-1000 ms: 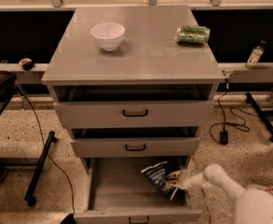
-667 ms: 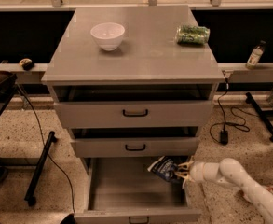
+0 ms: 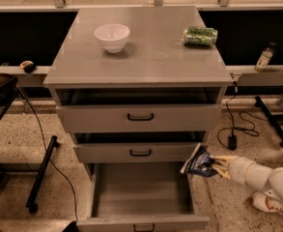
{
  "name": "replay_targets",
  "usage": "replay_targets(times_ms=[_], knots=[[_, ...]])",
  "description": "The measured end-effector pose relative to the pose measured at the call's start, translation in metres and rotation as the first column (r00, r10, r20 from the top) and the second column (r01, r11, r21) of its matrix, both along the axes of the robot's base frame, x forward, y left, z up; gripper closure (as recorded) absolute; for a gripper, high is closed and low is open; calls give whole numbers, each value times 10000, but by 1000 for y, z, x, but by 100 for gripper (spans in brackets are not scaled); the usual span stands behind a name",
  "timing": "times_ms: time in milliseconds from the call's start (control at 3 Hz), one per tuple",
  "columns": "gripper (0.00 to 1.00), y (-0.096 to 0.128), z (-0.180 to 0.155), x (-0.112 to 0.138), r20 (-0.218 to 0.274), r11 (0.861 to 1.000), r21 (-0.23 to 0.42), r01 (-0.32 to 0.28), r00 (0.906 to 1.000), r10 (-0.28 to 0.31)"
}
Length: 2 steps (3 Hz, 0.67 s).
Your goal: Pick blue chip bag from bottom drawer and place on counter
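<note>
Grey counter (image 3: 150, 62) holding a white bowl (image 3: 112, 36) and green package (image 3: 200, 36), above speckled floor (image 3: 15, 149). The bottom drawer (image 3: 141, 190) is open, its front partly cropped. Over its right wall, the gripper (image 3: 218, 165) clamps the blue chip bag (image 3: 197, 162).

**No lettering can be read**

The blue chip bag (image 3: 197, 163) shows pale marks, but no word can be made out. The same goes for the green package (image 3: 199, 36) on the tabletop (image 3: 150, 57) and the bottle (image 3: 264, 58) label. The pincer (image 3: 215, 165) grips the bag just right of the bottom drawer (image 3: 141, 192).
</note>
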<state>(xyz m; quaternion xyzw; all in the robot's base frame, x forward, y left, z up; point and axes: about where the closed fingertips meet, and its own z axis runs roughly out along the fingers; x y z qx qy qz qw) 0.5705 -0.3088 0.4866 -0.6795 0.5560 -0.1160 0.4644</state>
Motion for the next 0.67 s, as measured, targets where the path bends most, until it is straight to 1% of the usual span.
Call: replay_targets(times_ms=[333,667], knots=[[100,33,49,-52,927,9975,-385,-591,9937,624],[100,81,27,-94,559,9891,-116,-1470,9875,1474]])
